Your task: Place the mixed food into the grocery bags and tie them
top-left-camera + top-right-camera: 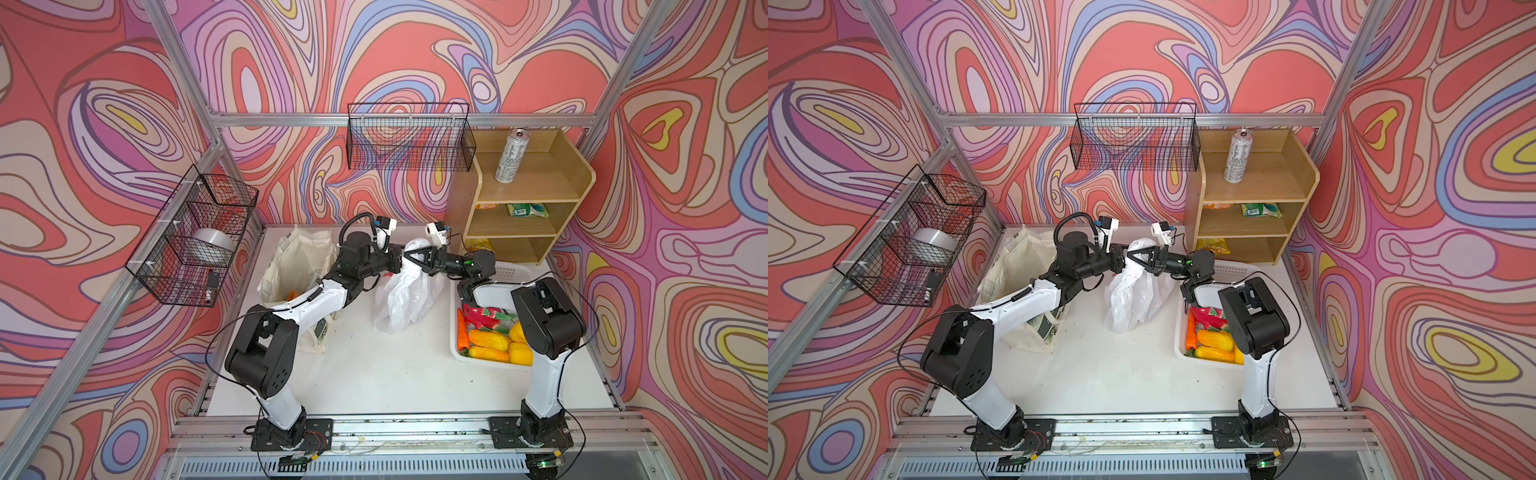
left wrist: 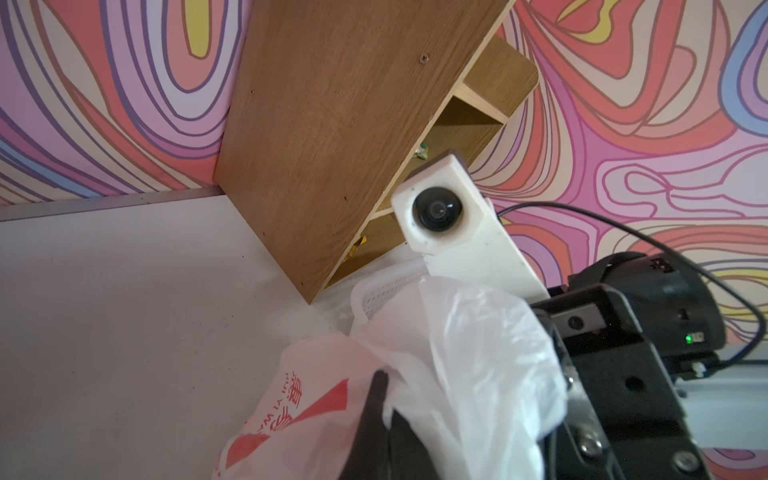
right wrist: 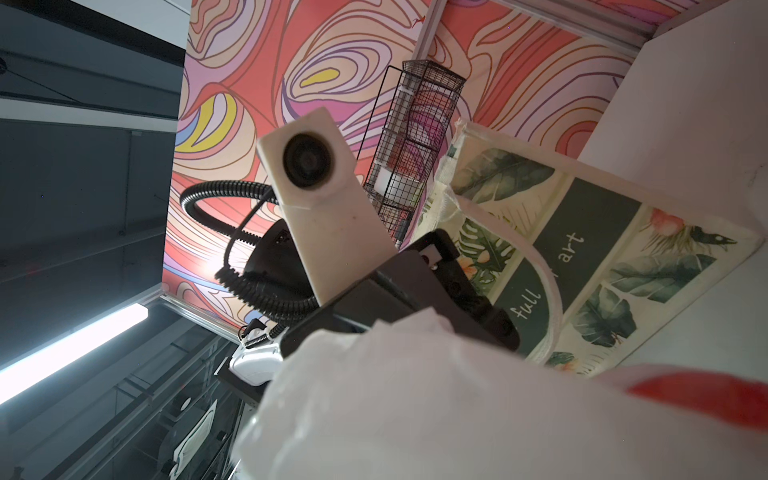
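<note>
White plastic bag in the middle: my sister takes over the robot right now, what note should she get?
Left gripper: shut on the top of the thin white plastic bag with red print.
Right gripper: shut on the same bag top, facing the left one.
Cream canvas tote: open, beside the bag, untied.
Not packed: yellow toy vegetables and orange toy carrot in the white perforated plastic basket; tall silver can and green snack packet on the wooden shelf.
Done: no knot shows. Left: tie this bag, pack the rest, tie the tote.

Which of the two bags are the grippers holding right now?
The white plastic bag with red print: left gripper and right gripper pinch its top. The cream canvas tote stands ungripped.
</note>
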